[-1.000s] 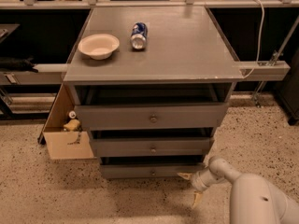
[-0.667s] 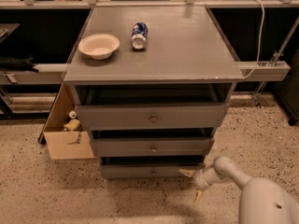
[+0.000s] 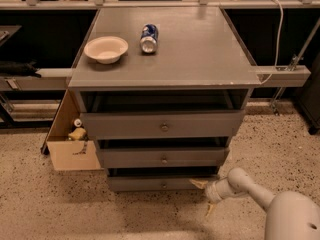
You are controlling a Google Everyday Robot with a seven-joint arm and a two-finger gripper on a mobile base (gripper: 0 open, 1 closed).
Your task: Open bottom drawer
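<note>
Where the flat grey bottom drawer (image 3: 150,184) ends, end effector (image 3: 203,197) beside its corner, fingers (image 3: 198,184) spread wide

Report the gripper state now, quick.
Gripper: open, holding nothing, low by the right end of the bottom drawer, well clear of its knob.

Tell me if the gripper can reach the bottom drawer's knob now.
Probably yes: the gripper hangs open at the right end of the bottom drawer, nothing between it and the knob.
</note>
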